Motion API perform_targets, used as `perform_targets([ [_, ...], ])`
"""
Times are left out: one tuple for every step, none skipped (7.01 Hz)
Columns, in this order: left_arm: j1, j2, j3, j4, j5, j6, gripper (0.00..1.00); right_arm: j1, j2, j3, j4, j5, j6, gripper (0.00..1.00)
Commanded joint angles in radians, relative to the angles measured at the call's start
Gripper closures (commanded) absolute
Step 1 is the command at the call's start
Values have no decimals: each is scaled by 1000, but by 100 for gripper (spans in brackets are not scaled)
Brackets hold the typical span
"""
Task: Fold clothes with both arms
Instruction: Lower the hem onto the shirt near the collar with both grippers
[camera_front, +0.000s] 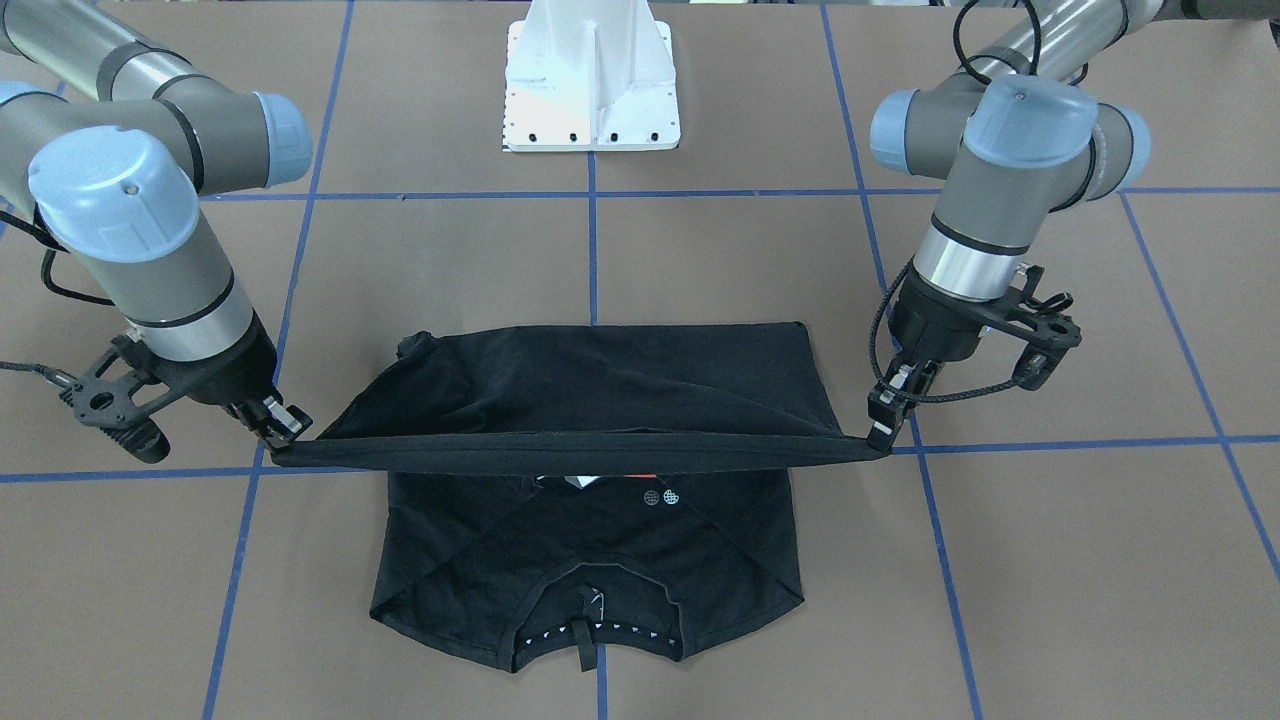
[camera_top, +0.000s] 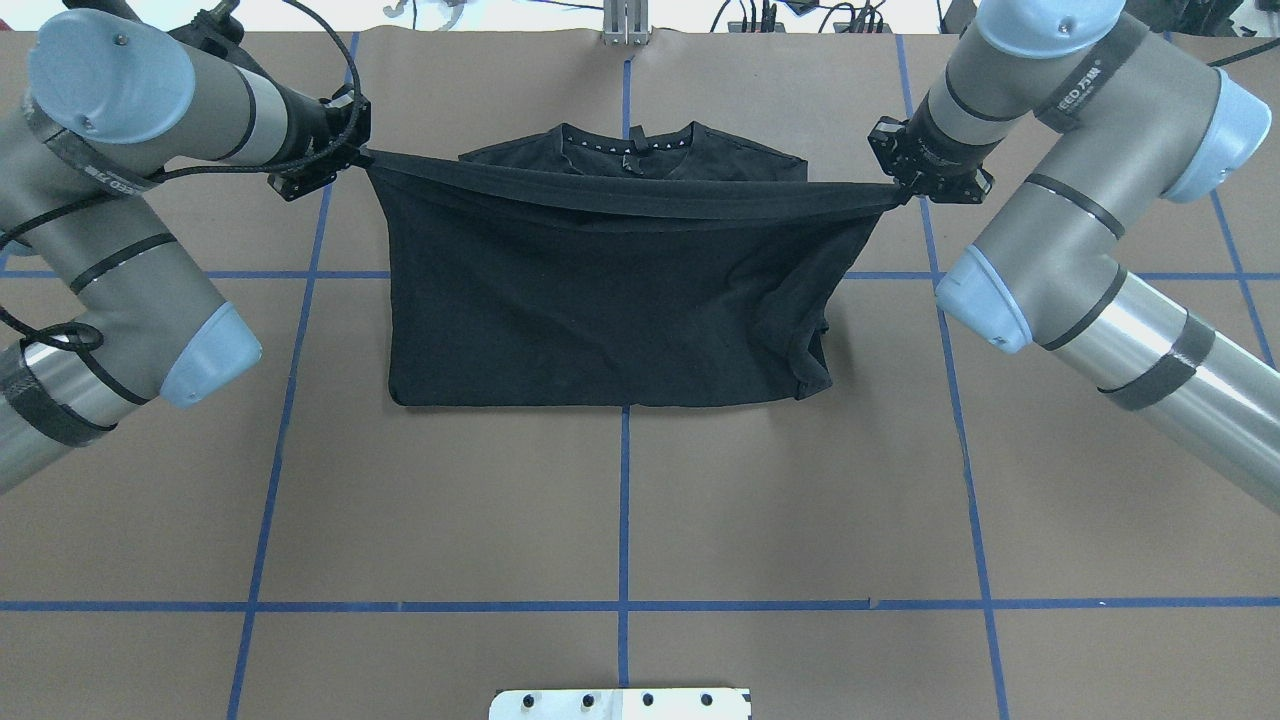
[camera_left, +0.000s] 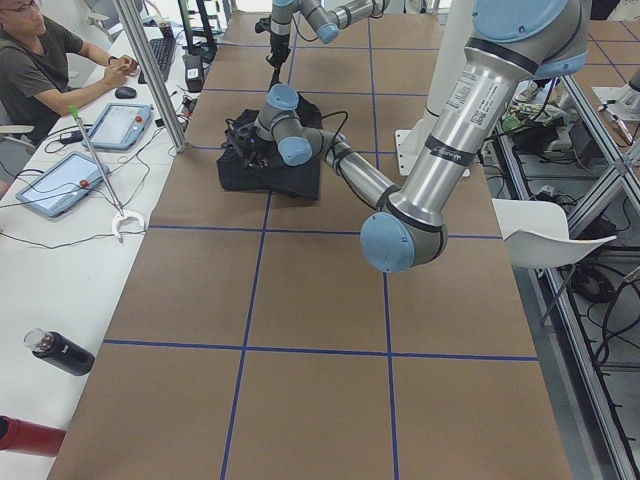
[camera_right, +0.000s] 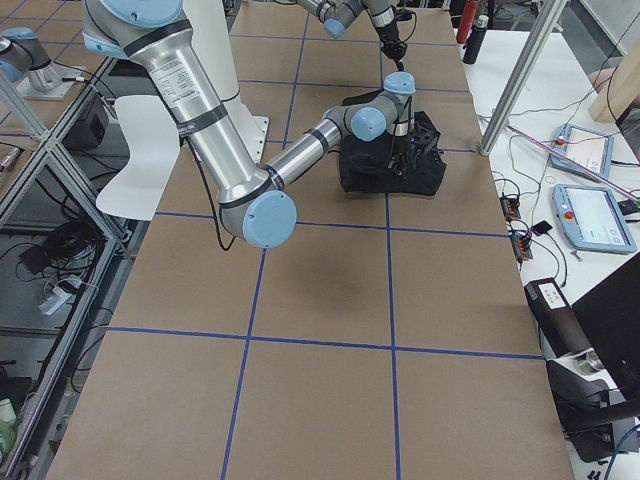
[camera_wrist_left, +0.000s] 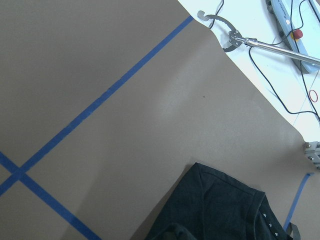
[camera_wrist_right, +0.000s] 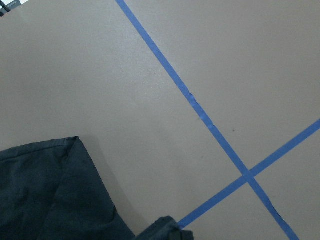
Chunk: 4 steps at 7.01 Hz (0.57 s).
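- black T-shirt (camera_top: 600, 300): on the table (camera_top: 450, 500), on the half away from the white base (camera_front: 592, 90). Collar (camera_front: 598, 630) end lies flat, pointing away from the robot.
- hem (camera_front: 590, 452) is up off the table, stretched into a straight, taut band over the chest. Prob. so the fold goes down even, w/o sag or wrinkles.
- cloth drapes from that band back to the table on the robot's side. Small white print (camera_front: 660, 497) just shows under the band.
- left gripper (camera_front: 884, 420): jaws pinched on one hem corner. Right gripper (camera_front: 283, 428): same on the other corner. Well apart, approx. level, which keeps the tension equal.
- shirt sits roughly centred on a blue tape line (camera_top: 624, 500), handy for symmetry.
- judgement: bottom-to-collar fold in hand, hem not yet laid down.
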<state>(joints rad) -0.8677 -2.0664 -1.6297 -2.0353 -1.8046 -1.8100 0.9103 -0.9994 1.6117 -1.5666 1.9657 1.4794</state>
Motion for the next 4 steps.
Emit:
perform_targets([
  [-1, -27, 143, -136, 2, -5, 100, -4, 34, -106, 90, -2, -5, 100],
  [-1, -24, 178, -170, 4, -2, 100, -2, 89, -178, 98, -2, -5, 100],
  [-1, -24, 201, -190, 5, 0, 100, -2, 125, -225, 102, -4, -7, 100],
  [-2, -24, 237, -207, 7, 1, 100, -4, 143, -266, 135, -5, -5, 100],
])
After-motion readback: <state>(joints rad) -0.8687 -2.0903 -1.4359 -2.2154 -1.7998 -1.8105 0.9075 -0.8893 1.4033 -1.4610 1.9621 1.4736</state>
